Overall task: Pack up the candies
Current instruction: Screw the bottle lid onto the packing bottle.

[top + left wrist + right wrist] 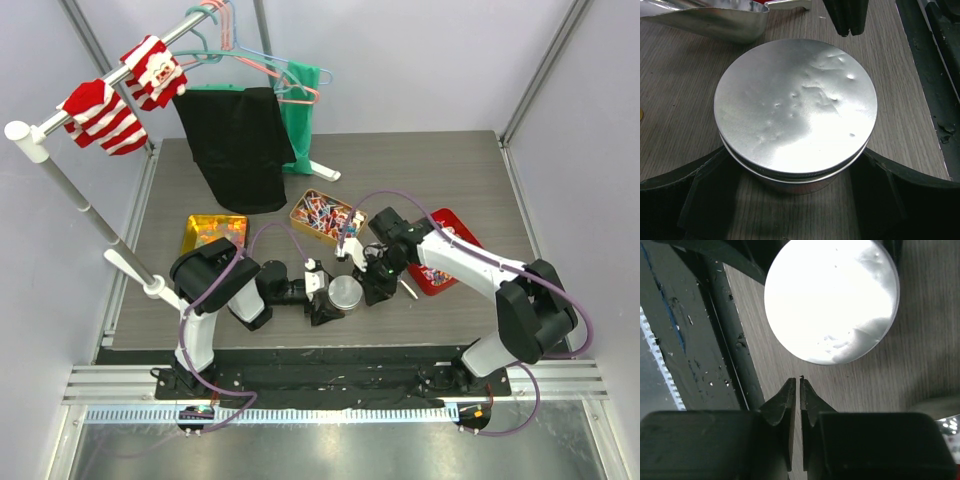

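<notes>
While pale walls enclose wood-grain table, rack holds clothes.

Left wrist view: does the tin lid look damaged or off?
Yes. The lid of the tin is dented, with a cluster of small dings and creases toward its upper right. Otherwise it sits level and closed, with the left gripper clamped around the tin.

No writing, label, brand, number or sign can be read in any view; the tin has only bare, dented metal on its lid; the candies have striped wrappers, too small to tell whether any print stands on them.
</notes>
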`<state>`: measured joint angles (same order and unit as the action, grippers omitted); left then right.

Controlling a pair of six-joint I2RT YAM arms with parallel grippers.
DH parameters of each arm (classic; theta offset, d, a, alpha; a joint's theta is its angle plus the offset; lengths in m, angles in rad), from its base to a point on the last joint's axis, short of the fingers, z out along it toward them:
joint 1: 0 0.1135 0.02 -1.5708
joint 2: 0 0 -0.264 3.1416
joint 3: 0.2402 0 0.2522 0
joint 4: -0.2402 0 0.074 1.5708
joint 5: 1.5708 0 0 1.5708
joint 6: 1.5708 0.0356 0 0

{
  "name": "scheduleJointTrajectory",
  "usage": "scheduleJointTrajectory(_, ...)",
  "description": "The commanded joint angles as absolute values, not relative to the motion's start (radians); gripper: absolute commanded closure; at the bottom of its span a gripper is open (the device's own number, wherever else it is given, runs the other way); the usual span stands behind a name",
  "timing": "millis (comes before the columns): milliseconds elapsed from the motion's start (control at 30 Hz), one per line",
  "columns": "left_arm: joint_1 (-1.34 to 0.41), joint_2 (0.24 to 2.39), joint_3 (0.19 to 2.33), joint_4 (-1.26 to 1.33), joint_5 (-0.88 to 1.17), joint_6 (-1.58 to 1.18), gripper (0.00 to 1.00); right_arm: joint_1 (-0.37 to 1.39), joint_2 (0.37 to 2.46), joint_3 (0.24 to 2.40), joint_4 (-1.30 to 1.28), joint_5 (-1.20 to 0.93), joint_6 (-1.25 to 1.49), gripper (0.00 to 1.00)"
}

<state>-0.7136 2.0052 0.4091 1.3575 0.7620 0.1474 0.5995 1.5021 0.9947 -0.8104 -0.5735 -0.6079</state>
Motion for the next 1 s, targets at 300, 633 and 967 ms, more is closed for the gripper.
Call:
scheduleJointTrajectory(300,-0.709,2.022,0.408,1.546,0.698,0.193,0.13,0.604,1.587,1.253,-0.789,-0.581,-0.634,0.81)
scheduleJointTrajectory(633,-0.709,2.022,0.407,1.546,0.696,0.198,0.13,0.614,1.773,1.371,-0.772,-0.664,-0.640,0.74)
scheduleJointTrajectory(967,-0.709,2.020,0.407,1.546,0.696,0.198,0.13,0.629,1.812,1.362,-0.767,-0.677,-0.635,0.74)
